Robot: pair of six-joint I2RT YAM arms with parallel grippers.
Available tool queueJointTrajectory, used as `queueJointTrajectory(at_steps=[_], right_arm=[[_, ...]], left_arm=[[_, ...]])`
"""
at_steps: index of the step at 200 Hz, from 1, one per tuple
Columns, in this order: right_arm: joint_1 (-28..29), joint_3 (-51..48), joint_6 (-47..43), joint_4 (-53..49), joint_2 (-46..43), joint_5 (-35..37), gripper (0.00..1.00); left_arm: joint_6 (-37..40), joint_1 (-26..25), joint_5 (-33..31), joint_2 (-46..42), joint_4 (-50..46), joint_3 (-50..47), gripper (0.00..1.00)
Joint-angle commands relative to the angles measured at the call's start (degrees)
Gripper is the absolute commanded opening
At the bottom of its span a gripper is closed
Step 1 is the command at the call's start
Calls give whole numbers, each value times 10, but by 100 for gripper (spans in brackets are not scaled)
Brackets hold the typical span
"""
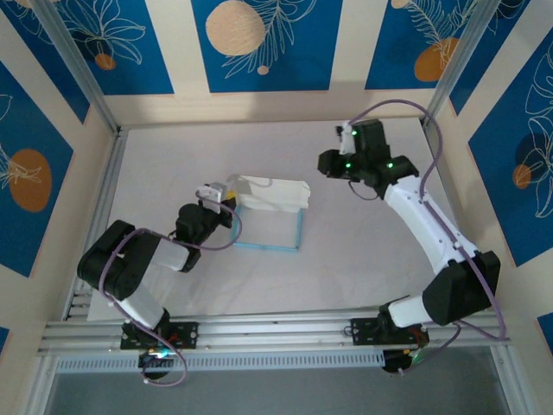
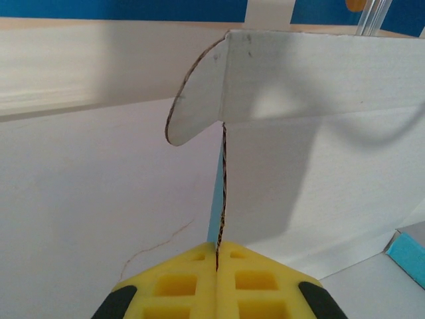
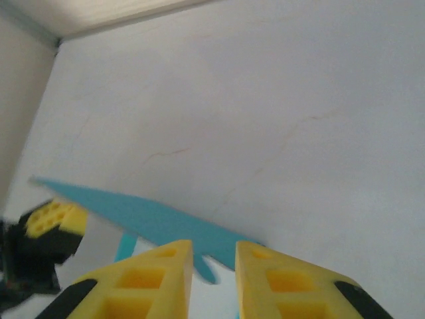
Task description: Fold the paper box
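The paper box (image 1: 270,216) lies half folded in the middle of the table, white inside with light-blue edges and a raised white back wall. My left gripper (image 1: 226,199) is at its left end. In the left wrist view, the left gripper (image 2: 217,248) is shut on the thin edge of the paper box's (image 2: 312,153) side wall, and a rounded tab (image 2: 194,100) stands above. My right gripper (image 1: 327,164) hovers to the right of the box, apart from it. The right gripper (image 3: 214,247) is open with nothing between its yellow fingers; the light-blue outside of the box (image 3: 146,216) lies beyond.
The white table (image 1: 371,259) is bounded by low walls and metal posts, with blue patterned panels behind. A metal rail (image 1: 276,333) runs along the near edge at the arm bases. My left gripper's yellow finger (image 3: 58,218) shows at the left in the right wrist view.
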Motion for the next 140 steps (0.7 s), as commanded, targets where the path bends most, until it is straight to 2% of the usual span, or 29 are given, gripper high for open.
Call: queueJointTrajectory(at_steps=[1, 8, 22, 35, 82, 140], right_arm=[[-73, 21, 165, -78, 57, -140, 36], [-82, 26, 193, -87, 77, -157, 41], [-90, 43, 228, -100, 116, -202, 43], [-89, 59, 258, -121, 146, -195, 42], [-61, 125, 315, -146, 258, -257, 46], [-22, 111, 342, -139, 273, -277, 46]], left_arm=[[-7, -8, 1, 8, 54, -7, 0], [-5, -8, 2, 7, 54, -7, 0], [-3, -9, 5, 7, 54, -7, 0], [-2, -10, 6, 6, 55, -6, 0], [2, -11, 9, 6, 53, -6, 0], [6, -12, 7, -1, 43, -3, 0]])
